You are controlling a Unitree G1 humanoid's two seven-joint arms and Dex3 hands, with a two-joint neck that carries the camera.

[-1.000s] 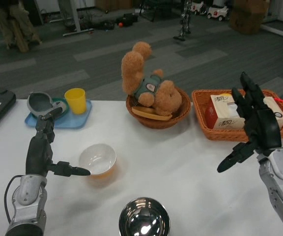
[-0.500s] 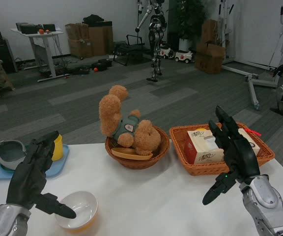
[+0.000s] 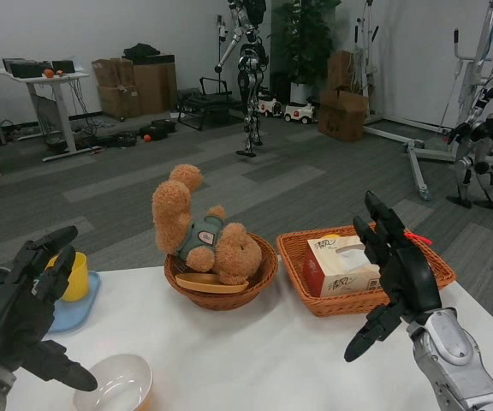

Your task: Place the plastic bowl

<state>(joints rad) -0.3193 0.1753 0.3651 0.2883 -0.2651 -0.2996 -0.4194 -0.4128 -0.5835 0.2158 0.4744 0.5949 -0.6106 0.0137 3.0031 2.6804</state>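
White plastic bowl (image 3: 114,384) sits upright on the white table (image 3: 255,351) at the near left, partly cut off by the lower edge of the view, with an orange tint at its underside. The left hand (image 3: 15,321) hangs just to its left, fingers spread and holding nothing; one finger points toward the bowl's rim without clearly touching it. The right hand (image 3: 396,278) is raised at the near right, also spread and empty, in front of the rectangular wicker basket (image 3: 302,248) that holds a tissue box (image 3: 339,265). Farther back, a teddy bear (image 3: 199,231) lies in a round wicker basket (image 3: 221,291), and a yellow cup (image 3: 75,276) stands on a blue tray (image 3: 74,310) at the far left. The bowl seems set down and let go, so the placing looks finished or nearly so. Next, the left hand needs only to draw clear without knocking the rim.
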